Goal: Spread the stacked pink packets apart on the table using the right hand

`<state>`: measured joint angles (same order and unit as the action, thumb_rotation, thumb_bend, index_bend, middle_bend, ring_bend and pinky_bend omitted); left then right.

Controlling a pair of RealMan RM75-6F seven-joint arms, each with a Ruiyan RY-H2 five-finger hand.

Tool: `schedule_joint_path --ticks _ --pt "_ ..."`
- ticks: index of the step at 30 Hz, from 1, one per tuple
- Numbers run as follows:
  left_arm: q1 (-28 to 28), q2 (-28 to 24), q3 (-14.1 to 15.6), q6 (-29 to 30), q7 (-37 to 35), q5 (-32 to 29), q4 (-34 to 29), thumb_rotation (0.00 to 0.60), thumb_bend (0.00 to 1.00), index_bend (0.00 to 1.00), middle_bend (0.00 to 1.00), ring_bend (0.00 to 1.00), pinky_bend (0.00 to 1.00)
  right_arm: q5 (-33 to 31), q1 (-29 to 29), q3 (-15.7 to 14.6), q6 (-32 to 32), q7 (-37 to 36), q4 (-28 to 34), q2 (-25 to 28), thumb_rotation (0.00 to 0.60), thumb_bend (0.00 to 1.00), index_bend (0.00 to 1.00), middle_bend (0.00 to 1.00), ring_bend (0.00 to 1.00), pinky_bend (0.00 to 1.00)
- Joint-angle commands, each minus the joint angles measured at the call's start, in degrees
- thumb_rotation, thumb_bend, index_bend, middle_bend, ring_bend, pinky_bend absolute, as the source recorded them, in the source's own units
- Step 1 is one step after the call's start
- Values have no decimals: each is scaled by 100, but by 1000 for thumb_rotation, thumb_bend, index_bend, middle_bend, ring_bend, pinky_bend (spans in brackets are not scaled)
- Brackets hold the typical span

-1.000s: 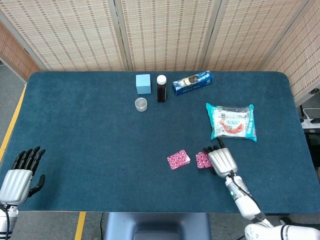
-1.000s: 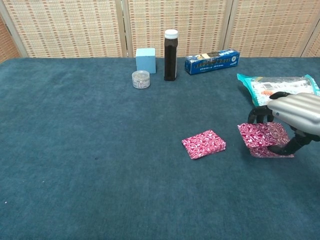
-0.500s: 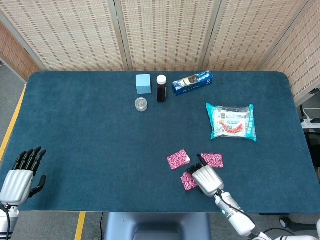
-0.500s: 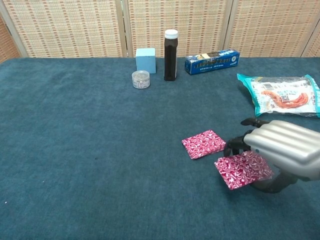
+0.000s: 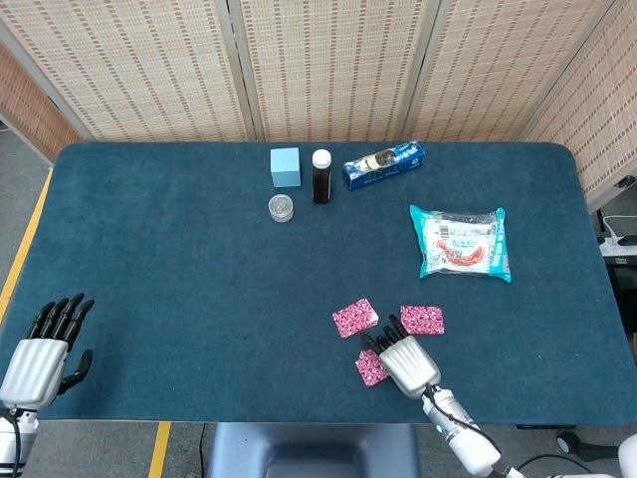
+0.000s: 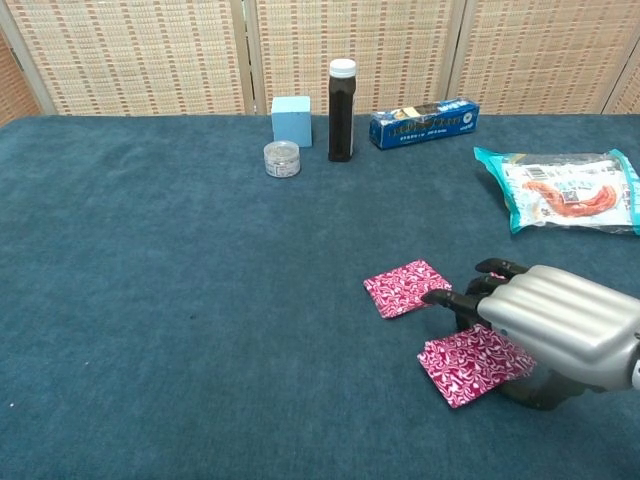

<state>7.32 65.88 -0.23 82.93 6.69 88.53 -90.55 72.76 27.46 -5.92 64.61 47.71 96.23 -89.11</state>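
Carried off the small stack a second ago: one flat pink foil packet with a white swirl print (image 5: 371,366) (image 6: 470,362), now lying low over the desk's near edge, under and just left of the right robot hand (image 5: 403,357) (image 6: 545,325). Half a second back, sat slightly farther from that edge; since then, drawn a little nearer and lower. Left behind where the stack was: a second pink packet (image 5: 422,319), beyond the right robot hand and apart from it, hidden behind the knuckles in the chest view. A third pink packet (image 5: 355,318) (image 6: 407,287), unmoved throughout, just beyond the dark fingertips (image 6: 440,297) and to their left. Three packets now separate across the blue felt desk (image 5: 179,259) (image 6: 180,300), none overlapping, so spreading looks close to done.

Right robot hand palm-down, fingers extended forward and close together over the first packet's far edge; the palm hides the contact, so whether it is still pinned between fingers and a thumb underneath or already let go, and whether the packet rests on the felt or hangs just above it, cannot be told.

Left robot hand (image 5: 45,349) idle at the near left desk corner, fingers apart, holding nothing, well apart from all packets.
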Motion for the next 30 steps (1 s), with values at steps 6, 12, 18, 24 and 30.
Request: schedule_joint_path --ticks 6,12,18,24,30 --pt "-20 1 -16 47 16 -15 -6 600 486 0 0 0 77 343 -207 -5 427 -156 184 265 600 260 0 120 111 0" --pt "-19 -2 -23 44 13 -26 8 600 486 0 0 0 77 986 -839 -86 1667 -598 341 705 600 260 0 97 72 0" --pt "-25 30 -52 98 -8 -21 74 600 486 0 0 0 76 1238 -1806 51 3244 -2010 -3 1124 600 260 0 9 0 0" --pt "-56 158 -98 366 -33 156 236 600 486 0 0 0 76 1180 -2161 534 3896 -2533 -243 1293 600 260 0 0 0 0" --pt "-71 239 -65 442 103 273 223 600 485 0 0 0 75 1293 -2220 534 3652 -2818 -218 1484 600 260 0 0 0 0"
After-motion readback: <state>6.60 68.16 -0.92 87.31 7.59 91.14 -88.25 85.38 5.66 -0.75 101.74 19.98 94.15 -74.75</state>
